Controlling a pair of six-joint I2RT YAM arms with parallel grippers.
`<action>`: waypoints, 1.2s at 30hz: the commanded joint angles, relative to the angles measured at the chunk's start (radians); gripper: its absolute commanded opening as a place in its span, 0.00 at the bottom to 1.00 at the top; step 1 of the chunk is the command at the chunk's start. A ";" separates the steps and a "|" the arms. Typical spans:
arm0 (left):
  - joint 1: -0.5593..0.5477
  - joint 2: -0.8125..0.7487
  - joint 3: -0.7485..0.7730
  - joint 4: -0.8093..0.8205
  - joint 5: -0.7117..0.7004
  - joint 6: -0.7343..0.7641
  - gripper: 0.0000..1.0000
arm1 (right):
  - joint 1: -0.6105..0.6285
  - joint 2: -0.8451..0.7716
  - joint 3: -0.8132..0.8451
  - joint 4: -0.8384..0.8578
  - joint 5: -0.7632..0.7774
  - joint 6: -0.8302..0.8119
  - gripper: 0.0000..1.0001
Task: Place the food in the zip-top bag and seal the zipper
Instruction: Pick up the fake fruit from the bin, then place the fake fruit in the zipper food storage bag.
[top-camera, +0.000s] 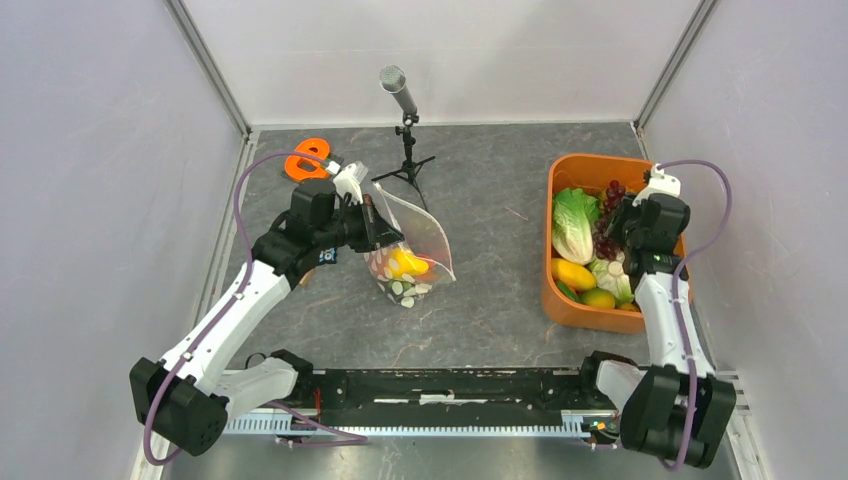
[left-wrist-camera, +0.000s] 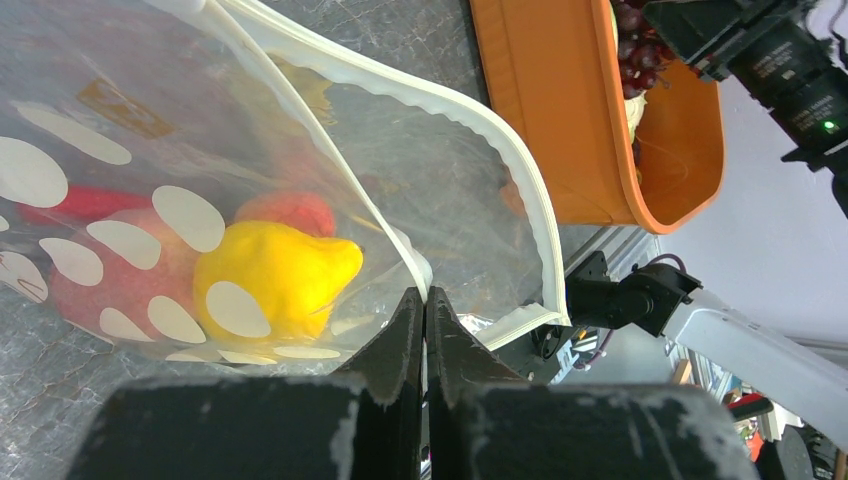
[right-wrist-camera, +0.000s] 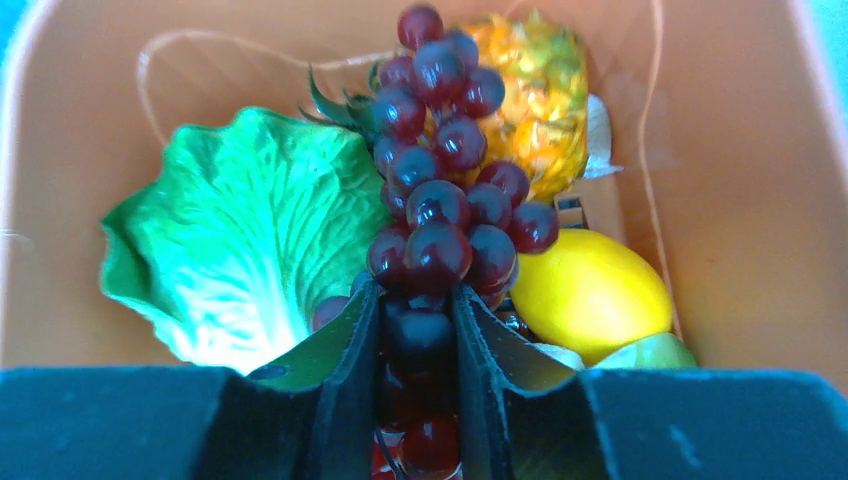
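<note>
Right gripper (right-wrist-camera: 415, 298) is clamping the grape bunch (right-wrist-camera: 440, 230) in the orange tub (right-wrist-camera: 740, 180); the left wrist and top external views are showing left gripper (left-wrist-camera: 425, 302) pinching the zipper (left-wrist-camera: 535, 190)

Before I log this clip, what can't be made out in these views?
Right wrist: the grape bunch's lower end is hidden between the right gripper's fingers and cut by the bottom edge.
Left wrist: red pieces inside the zip-top bag blur behind dotted plastic; the zipper runs off the top edge.
Top external: the right arm's own wrist covers that gripper; the bag's contents are too small to name.
</note>
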 joint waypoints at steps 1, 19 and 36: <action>-0.004 -0.017 -0.004 0.023 0.006 0.038 0.02 | -0.002 -0.141 0.014 0.058 -0.012 -0.004 0.25; -0.004 -0.017 -0.002 0.022 0.009 0.034 0.02 | -0.003 -0.308 0.166 0.060 -0.438 0.041 0.16; -0.004 -0.005 0.001 0.040 0.028 0.015 0.02 | 0.000 -0.367 0.105 0.350 -0.802 0.243 0.04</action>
